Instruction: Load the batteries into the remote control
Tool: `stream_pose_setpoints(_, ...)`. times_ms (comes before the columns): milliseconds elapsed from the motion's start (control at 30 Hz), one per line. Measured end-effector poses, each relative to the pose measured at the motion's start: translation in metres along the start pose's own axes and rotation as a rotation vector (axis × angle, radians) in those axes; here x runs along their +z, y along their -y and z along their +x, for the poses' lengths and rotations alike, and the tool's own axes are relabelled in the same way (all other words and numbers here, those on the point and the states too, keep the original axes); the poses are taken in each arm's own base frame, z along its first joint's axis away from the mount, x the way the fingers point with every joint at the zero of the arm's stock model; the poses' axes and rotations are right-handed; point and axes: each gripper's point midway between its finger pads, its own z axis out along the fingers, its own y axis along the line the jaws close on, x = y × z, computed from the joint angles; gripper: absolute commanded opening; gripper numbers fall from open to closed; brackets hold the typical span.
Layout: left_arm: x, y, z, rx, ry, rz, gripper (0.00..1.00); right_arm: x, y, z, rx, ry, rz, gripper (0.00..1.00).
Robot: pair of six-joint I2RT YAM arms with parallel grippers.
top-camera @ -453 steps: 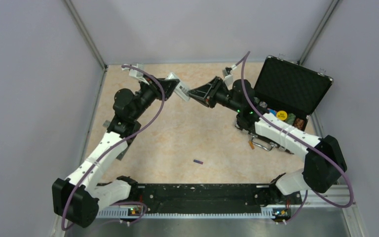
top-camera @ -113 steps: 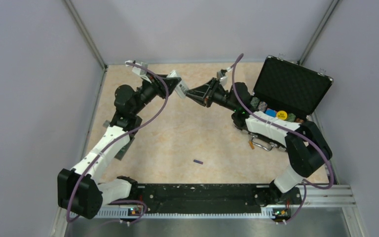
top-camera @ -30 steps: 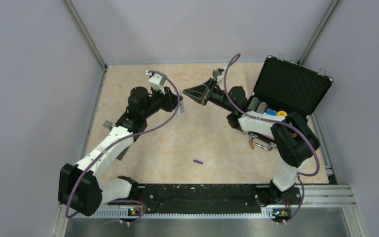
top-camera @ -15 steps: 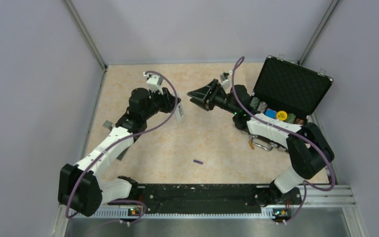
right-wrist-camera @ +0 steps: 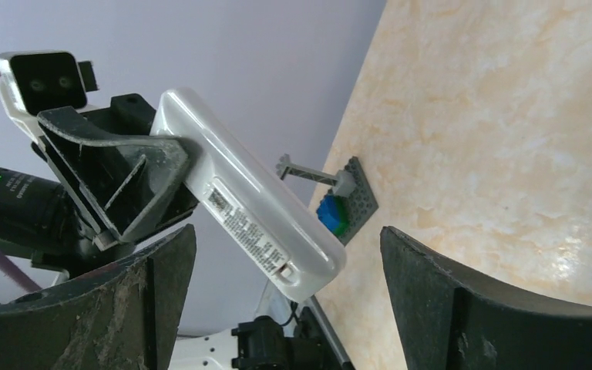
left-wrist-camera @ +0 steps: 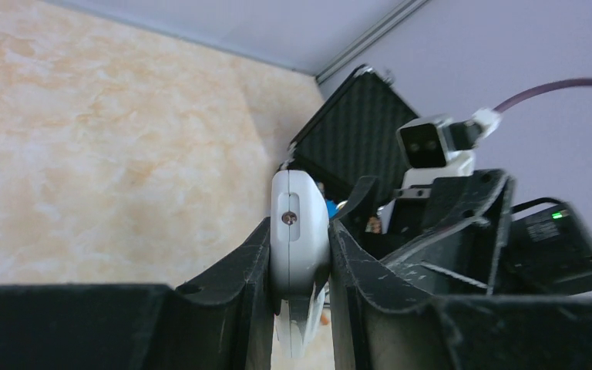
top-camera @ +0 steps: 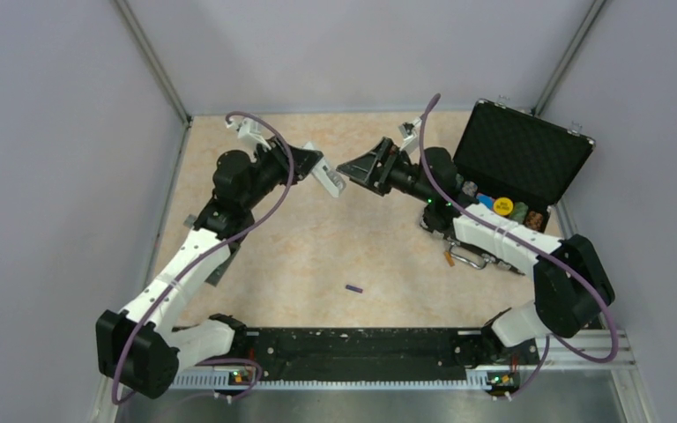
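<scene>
The remote control [top-camera: 328,179] hangs above the far middle of the desk [top-camera: 317,251], pinched in the closed left gripper [top-camera: 314,167]. The right gripper [top-camera: 353,167] faces its free end, spread wide and empty. A purple battery [top-camera: 353,288] lies on the desk nearer the arm bases.

The left gripper's [left-wrist-camera: 299,254] fingers [left-wrist-camera: 235,285] clamp the white remote control [left-wrist-camera: 299,231] edge-on above the table [left-wrist-camera: 108,131].

Both arms rise from their bases with bent elbows and lean inward. Their wrists are lifted and point at each other, tips nearly meeting. The left claw [top-camera: 310,165] is clamped tight on the remote control [top-camera: 329,180], one finger against each broad side. The right claw [top-camera: 348,167] has its fingers [right-wrist-camera: 447,297] spread wide, flanking the remote's free end without touching it.
</scene>
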Motion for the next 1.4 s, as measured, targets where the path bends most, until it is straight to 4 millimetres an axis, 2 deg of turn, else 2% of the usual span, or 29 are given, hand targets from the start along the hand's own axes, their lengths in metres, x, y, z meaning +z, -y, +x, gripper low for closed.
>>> stream_pose_setpoints(133,-0.006,0.026,-0.021,-0.092,0.075,0.077,0.0,-0.001,-0.02,-0.004,0.043,0.008,-0.082,0.88)
stream_pose_setpoints(233,-0.01,0.042,-0.035,-0.139,0.12,0.132,0.0,-0.003,-0.042,-0.01,0.079,0.021,-0.163,0.83)
stream_pose_setpoints(333,-0.012,0.051,-0.042,-0.169,0.144,0.166,0.0,-0.006,-0.063,-0.014,0.108,0.034,-0.248,0.72)
stream_pose_setpoints(433,-0.013,0.055,-0.045,-0.193,0.155,0.183,0.0,-0.008,-0.077,-0.017,0.132,0.038,-0.308,0.6)
stream_pose_setpoints(733,-0.014,0.06,-0.05,-0.214,0.178,0.216,0.0,0.0,-0.078,-0.011,0.223,-0.003,-0.365,0.44)
stream_pose_setpoints(967,-0.015,0.059,-0.052,-0.239,0.189,0.221,0.01,0.002,-0.081,-0.009,0.242,-0.015,-0.412,0.08)
stream_pose_setpoints(1033,-0.015,0.06,-0.052,-0.238,0.189,0.222,0.14,0.002,-0.081,-0.009,0.244,-0.019,-0.42,0.02)
stream_pose_setpoints(1067,-0.016,0.06,-0.052,-0.235,0.189,0.221,0.26,0.002,-0.081,-0.008,0.244,-0.02,-0.422,0.0)
stream_pose_setpoints(1167,-0.018,0.057,-0.049,-0.22,0.176,0.206,0.5,0.001,-0.08,-0.005,0.24,-0.038,-0.421,0.0)
stream_pose_setpoints(1267,-0.02,0.048,-0.04,-0.162,0.122,0.162,0.59,0.0,-0.076,-0.003,0.211,-0.069,-0.412,0.0)
stream_pose_setpoints(1400,-0.026,0.04,-0.03,-0.121,0.022,0.133,0.62,-0.001,-0.063,0.002,0.16,-0.136,-0.371,0.0)
